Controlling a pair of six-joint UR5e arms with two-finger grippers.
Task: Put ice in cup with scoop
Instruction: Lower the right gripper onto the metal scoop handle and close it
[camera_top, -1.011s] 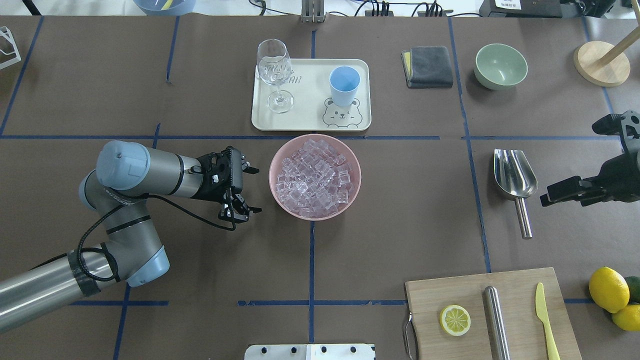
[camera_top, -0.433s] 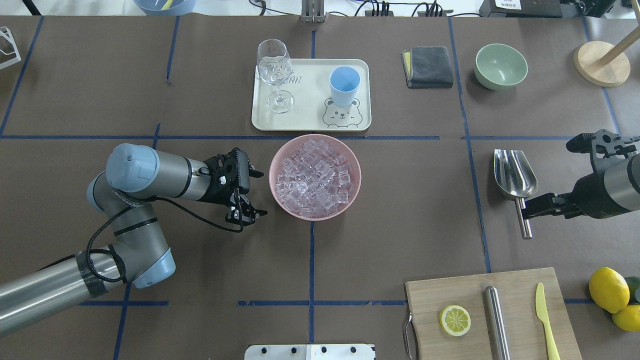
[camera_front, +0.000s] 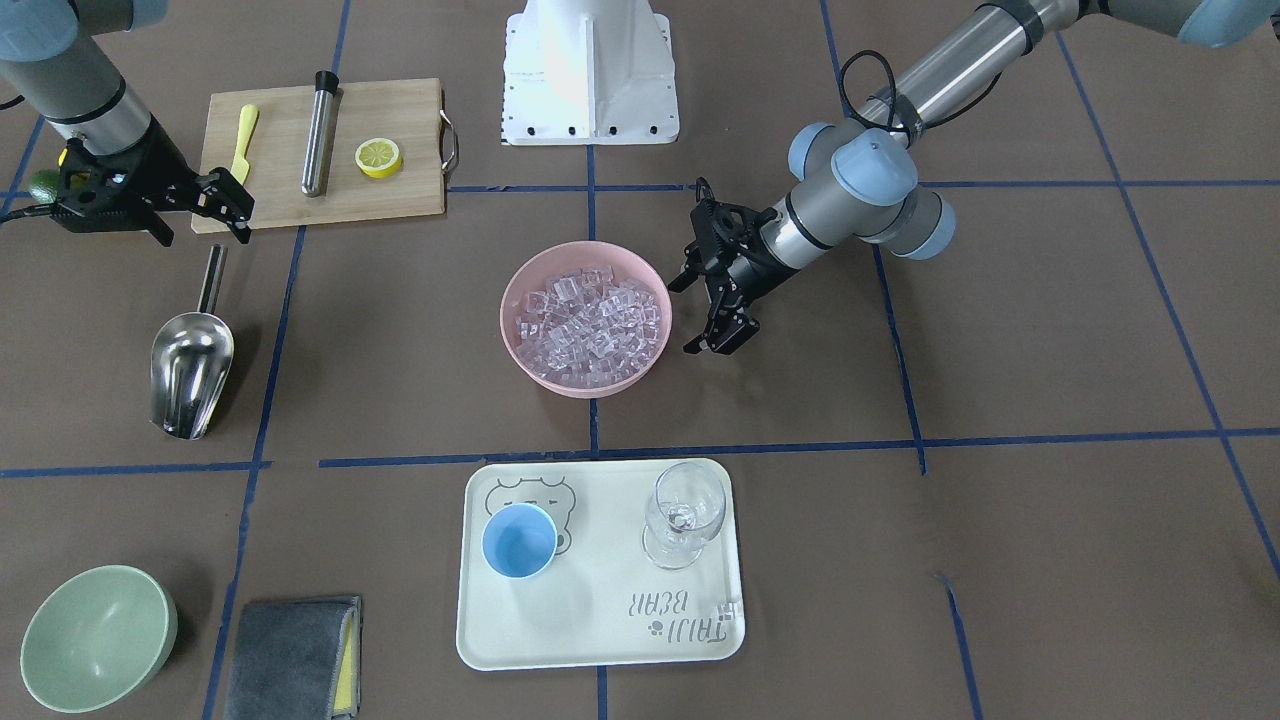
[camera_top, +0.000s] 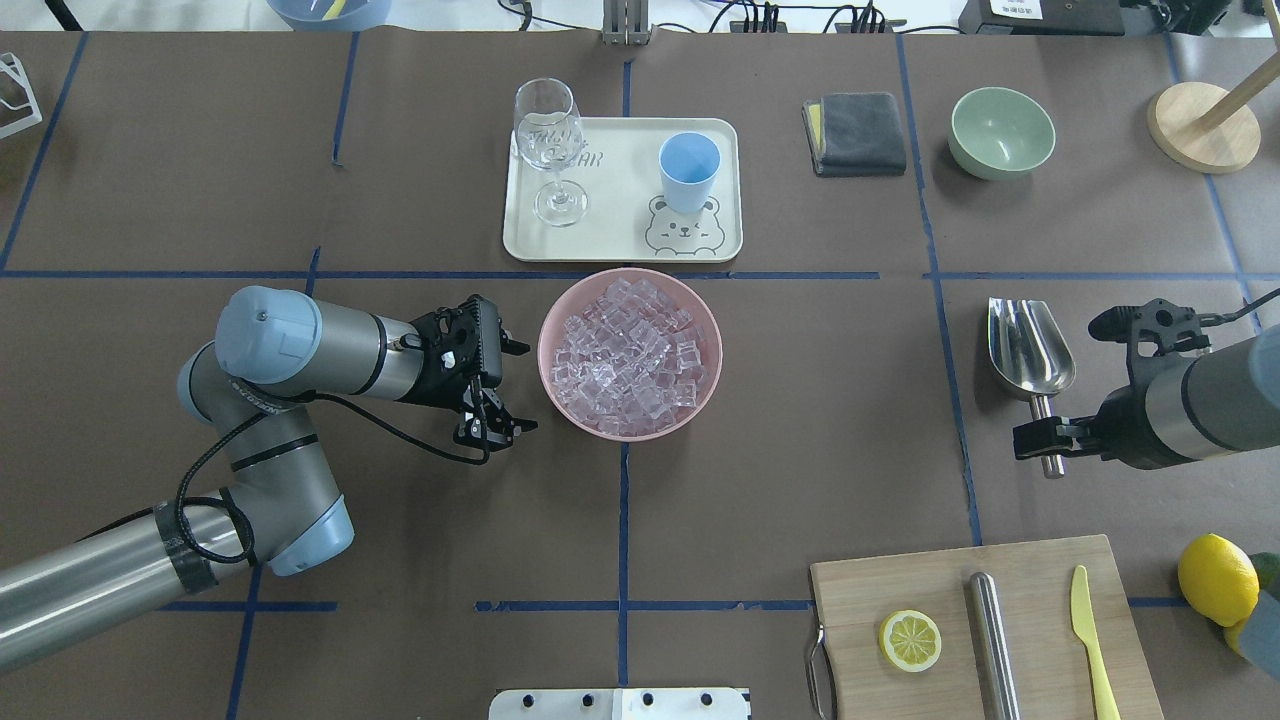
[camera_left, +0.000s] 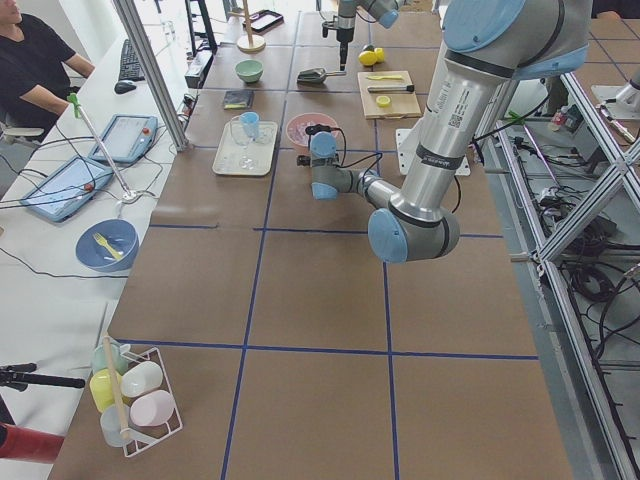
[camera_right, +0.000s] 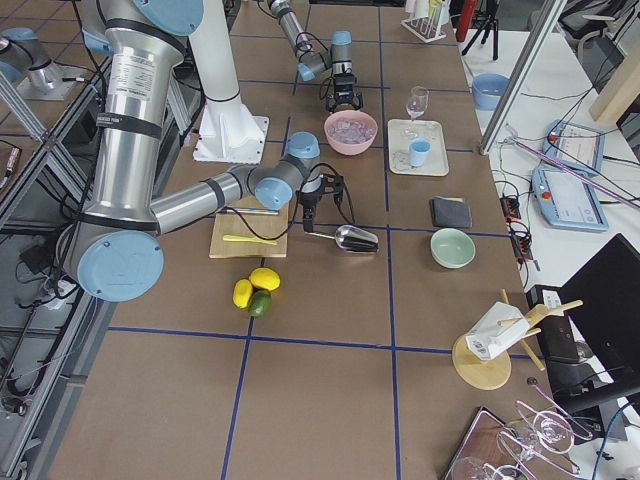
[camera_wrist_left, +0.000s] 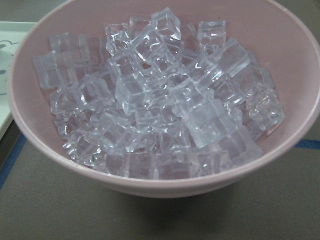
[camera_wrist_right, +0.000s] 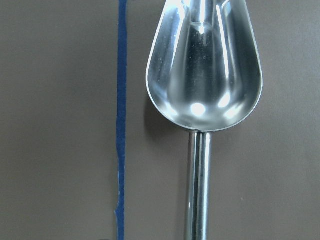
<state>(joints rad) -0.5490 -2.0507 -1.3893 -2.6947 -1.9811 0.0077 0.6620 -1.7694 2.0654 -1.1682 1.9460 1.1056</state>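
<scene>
right hand (camera_top: 1045, 440) now over scoop (camera_top: 1030, 345) handle

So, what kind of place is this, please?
Probably a robotics lab staged as a drinks station: a table marked with blue tape lines, a person near tablets, and ice, a cup and a scoop laid out.

This is a robotics lab. The brown paper-covered surface (camera_top: 780, 420) is marked into squares with blue tape lines (camera_top: 623, 520), and two silver robot arms with pale blue joints (camera_top: 300, 350) reach across it from beside a white metal pedestal (camera_front: 590, 70). At the right of the exterior left view, bare aluminium frame struts (camera_left: 584, 360) stand over loose black cables (camera_left: 590, 285). At its upper left, a black-shirted operator (camera_left: 30, 60) sits by blue-cased tablets (camera_left: 125, 137) on a white bench (camera_left: 60, 235).
</scene>
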